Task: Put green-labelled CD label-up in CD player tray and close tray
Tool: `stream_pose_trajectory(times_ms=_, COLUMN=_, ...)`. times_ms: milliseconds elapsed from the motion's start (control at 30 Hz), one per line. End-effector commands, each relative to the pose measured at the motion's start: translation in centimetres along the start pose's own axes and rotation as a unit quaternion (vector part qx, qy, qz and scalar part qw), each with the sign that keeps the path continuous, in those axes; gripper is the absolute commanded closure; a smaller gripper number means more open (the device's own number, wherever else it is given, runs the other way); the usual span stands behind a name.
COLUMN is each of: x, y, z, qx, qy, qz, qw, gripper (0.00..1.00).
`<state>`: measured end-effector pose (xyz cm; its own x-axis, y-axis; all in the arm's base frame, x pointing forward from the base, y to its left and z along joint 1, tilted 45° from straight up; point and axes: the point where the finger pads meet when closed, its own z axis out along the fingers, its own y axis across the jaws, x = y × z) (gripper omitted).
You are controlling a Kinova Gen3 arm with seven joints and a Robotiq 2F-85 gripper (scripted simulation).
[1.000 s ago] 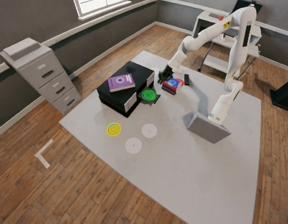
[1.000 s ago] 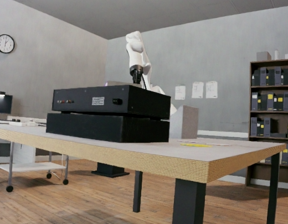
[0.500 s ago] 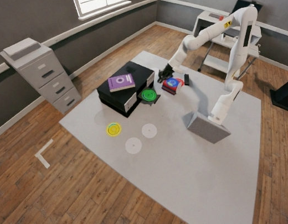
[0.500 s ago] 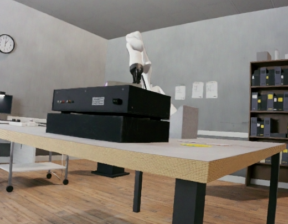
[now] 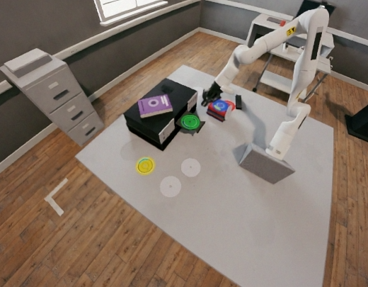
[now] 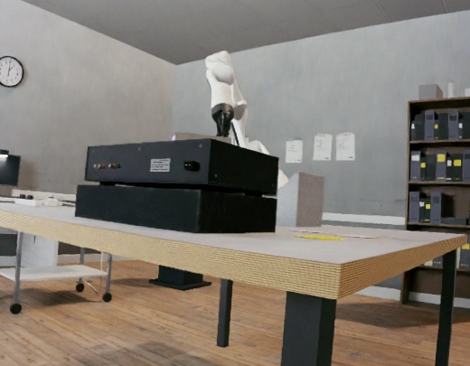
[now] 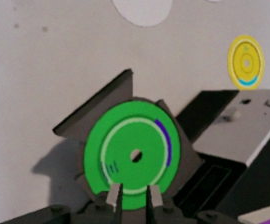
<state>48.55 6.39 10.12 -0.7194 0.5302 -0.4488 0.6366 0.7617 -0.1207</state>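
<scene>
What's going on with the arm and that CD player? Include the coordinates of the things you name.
The arm's gripper [image 5: 205, 102] [image 6: 223, 134] [image 7: 134, 199] is near the player's extended tray [image 5: 201, 125] [image 7: 189, 159], its fingers slightly apart with nothing between them. The green-labelled CD [image 5: 190, 123] [image 7: 120, 145] is on the tray, label up; I can't tell whether it sits fully flat in the recess. The tray is out of the CD player [image 5: 184, 87] [image 6: 244, 167] [image 7: 220, 132], so closing it remains.

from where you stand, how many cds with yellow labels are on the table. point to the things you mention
1: a flat round yellow-labelled CD [image 5: 145, 166] [image 6: 320, 237] [image 7: 237, 64], on the pale grey table top [image 5: 240, 222] [image 6: 262, 248] [image 7: 35, 60] beside the black CD player [image 5: 134, 122] [image 6: 145, 163] [image 7: 260, 175]. Others may be hidden behind things.
</scene>
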Motion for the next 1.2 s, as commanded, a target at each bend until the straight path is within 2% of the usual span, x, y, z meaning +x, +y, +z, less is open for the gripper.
stream_pose_trajectory(times_ms=0, x=0.00, y=0.08, z=-0.05, qx=-0.001, qy=0.000, qz=0.000, qw=1.000, gripper=0.76)
stream_pose_trajectory(times_ms=233, x=0.00, y=0.08, z=-0.05, qx=-0.001, qy=0.000, qz=0.000, qw=1.000, gripper=0.76)
stream_pose_trajectory(times_ms=267, x=0.00, y=0.08, z=-0.05, qx=-0.001, qy=0.000, qz=0.000, qw=1.000, gripper=0.90)
stream_pose_trajectory(times_ms=1167, x=0.13, y=0.05, z=0.00, qx=-0.004, qy=-0.003, qz=0.015, qw=1.000, gripper=0.90)
